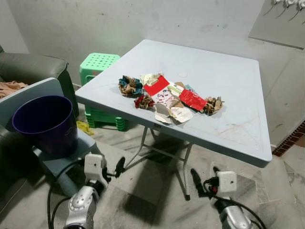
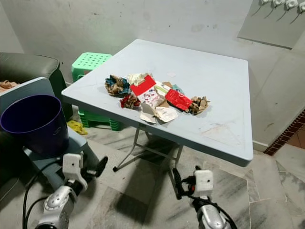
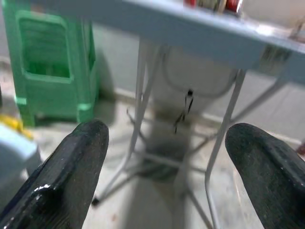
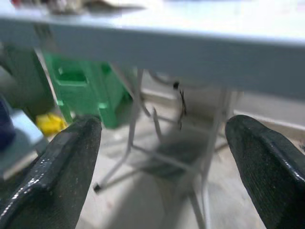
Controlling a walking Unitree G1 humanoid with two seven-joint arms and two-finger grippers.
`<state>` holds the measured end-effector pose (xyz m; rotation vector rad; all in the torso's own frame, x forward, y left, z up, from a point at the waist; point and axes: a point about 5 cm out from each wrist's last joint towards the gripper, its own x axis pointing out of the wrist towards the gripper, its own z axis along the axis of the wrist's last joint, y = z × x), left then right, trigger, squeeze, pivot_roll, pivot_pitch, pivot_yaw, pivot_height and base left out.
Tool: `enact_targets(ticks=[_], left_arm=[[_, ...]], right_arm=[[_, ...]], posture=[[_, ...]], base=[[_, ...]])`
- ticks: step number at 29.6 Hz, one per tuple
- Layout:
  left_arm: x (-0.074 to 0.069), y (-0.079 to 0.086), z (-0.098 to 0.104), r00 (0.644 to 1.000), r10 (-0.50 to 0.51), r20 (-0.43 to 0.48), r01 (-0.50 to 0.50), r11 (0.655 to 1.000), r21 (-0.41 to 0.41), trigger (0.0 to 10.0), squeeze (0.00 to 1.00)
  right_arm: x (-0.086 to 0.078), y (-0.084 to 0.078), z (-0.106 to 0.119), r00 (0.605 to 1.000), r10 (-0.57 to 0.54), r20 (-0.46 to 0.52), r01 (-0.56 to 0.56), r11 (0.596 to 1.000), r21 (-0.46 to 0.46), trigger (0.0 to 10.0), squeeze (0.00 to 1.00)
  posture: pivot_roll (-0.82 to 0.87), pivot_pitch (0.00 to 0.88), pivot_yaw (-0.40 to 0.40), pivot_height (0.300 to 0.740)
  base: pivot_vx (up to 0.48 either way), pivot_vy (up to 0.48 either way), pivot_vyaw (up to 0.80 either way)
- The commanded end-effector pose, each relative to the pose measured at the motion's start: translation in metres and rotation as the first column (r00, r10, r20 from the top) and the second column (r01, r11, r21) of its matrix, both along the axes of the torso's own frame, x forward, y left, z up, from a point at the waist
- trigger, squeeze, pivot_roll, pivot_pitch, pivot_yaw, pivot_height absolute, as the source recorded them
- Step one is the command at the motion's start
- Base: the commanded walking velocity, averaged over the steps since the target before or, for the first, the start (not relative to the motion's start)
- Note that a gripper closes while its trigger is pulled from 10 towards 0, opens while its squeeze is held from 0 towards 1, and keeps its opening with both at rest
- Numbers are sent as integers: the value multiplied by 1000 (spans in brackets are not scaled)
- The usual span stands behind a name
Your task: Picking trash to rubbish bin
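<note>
A heap of trash (image 1: 169, 98) lies near the front edge of the light blue folding table (image 1: 214, 71): crumpled wrappers, red packets and white paper scraps. A dark purple rubbish bin (image 1: 45, 121) stands empty on a pale blue seat (image 1: 28, 93) to the left of the table. My left gripper (image 1: 114, 171) hangs low, below table height, between the bin and the table, fingers open and holding nothing. My right gripper (image 1: 205, 176) is also low, under the table's front edge, open and empty. Both wrist views look under the table, between the left gripper's fingers (image 3: 81, 157) and the right's (image 4: 71, 157).
A green plastic stool (image 1: 97, 64) stands behind the table's left corner, with a dark sofa (image 1: 28, 67) further left. White metal table legs (image 3: 138, 105) cross under the tabletop. A yellow scrap (image 1: 85, 127) lies on the tiled floor by the stool.
</note>
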<state>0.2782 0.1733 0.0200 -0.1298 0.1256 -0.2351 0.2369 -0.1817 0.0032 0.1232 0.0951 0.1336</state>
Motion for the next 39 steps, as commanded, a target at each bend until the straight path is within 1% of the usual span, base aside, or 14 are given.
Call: enact_targets(ticks=[1,6,10,15,20,22,23,26,28,31,33,35,37,39], left_arm=[[3,0,7,1000,1,30,-1,1000,-5,10000,0],[16,-1,35,992,20,127,-12,998,-66,10000,0],[31,-9,61,982,-21,186,22,1000,-3,10000,0],[47,-12,90,971,32,238,-43,998,42,10000,0],[58,-11,109,978,112,178,-96,991,-98,10000,0],[62,-7,117,975,159,156,-127,972,-197,10000,0],[67,-1,115,966,241,92,-210,942,-261,10000,0],[70,1,114,954,297,44,-263,896,-359,10000,0],[72,6,109,926,371,-74,-363,818,-445,10000,0],[73,-4,115,939,342,-18,-325,875,-359,10000,0],[74,-16,113,939,339,-56,-334,864,-377,10000,0],[74,-20,112,939,338,-62,-339,882,-326,10000,0],[73,-27,114,948,317,1,-309,923,-232,10000,0],[72,-29,115,949,315,24,-307,937,-167,10000,0]], right_arm=[[4,-4,10,999,-21,46,19,999,31,10000,0],[16,-5,31,994,-45,103,40,998,47,10000,0],[34,0,54,990,-21,138,20,1000,7,10000,0],[46,3,82,974,-30,224,37,999,-29,10000,0],[50,8,100,969,-20,247,21,1000,-4,10000,0],[52,9,108,962,-29,273,45,997,-55,10000,0],[54,10,113,961,-26,274,40,998,-45,10000,0],[54,11,117,959,-30,282,43,998,-39,10000,0],[54,11,119,961,-36,275,48,998,-37,10000,0],[54,12,120,963,-38,267,50,998,-37,10000,0],[54,13,120,965,-35,261,47,998,-38,10000,0],[54,13,120,965,-32,259,45,998,-43,10000,0],[54,14,121,967,-29,254,40,999,-37,10000,0],[53,14,121,968,-29,251,40,998,-39,10000,0]], posture=[[-38,0,-31,740],[-43,0,-30,740],[-49,0,-28,740],[-52,0,-21,740],[-57,2,-15,740],[-60,0,-13,740],[-63,0,-16,740],[-63,0,-18,740],[-63,0,-19,740],[-60,0,-23,740],[-56,0,-30,740],[-56,0,-32,740],[-58,0,-34,740],[-59,0,-33,740]], base=[[0,0,0],[0,0,0],[0,0,0],[0,0,0],[0,0,0],[0,0,0],[0,0,0],[0,0,0],[0,0,0],[0,0,0],[0,0,0],[0,0,0],[0,0,0],[0,0,0]])
